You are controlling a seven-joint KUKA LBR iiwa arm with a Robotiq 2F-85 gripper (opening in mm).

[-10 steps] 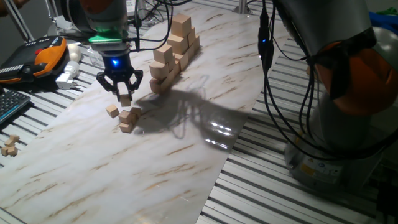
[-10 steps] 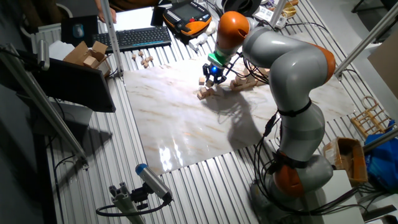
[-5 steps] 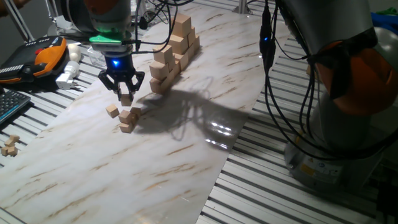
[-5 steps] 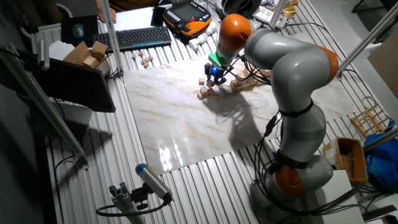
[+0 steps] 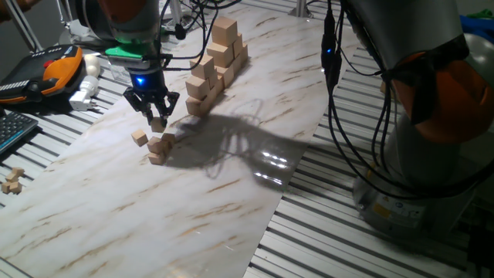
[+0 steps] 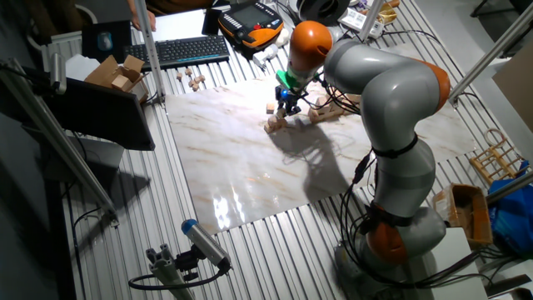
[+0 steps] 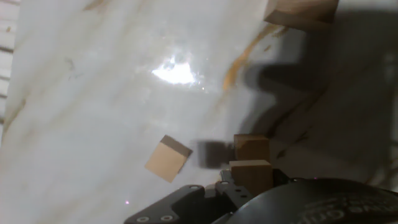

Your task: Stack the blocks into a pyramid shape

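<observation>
My gripper [image 5: 158, 118] is shut on one small light-wood block [image 5: 159, 123] and holds it just above a low cluster of blocks [image 5: 161, 144] on the marble board. One more block [image 5: 139, 137] lies alone to the left of the cluster. In the hand view the held block [image 7: 250, 175] sits directly over a block on the board [image 7: 252, 148], with the lone block [image 7: 168, 158] to its left. The other fixed view shows the gripper [image 6: 283, 110] over the same cluster [image 6: 274, 125]. A stepped pile shows here.
A tall staircase of larger pale cubes [image 5: 216, 62] stands just behind and right of the gripper. Beyond the marble board [image 5: 193, 208] lie a few small cubes [image 5: 11, 182], a keyboard [image 5: 11, 127], an orange-black pendant [image 5: 58, 66] and a white plug [image 5: 83, 96].
The gripper, still holding the block, has edged slightly toward the cluster and a little lower. The blocks on the board have not moved.
</observation>
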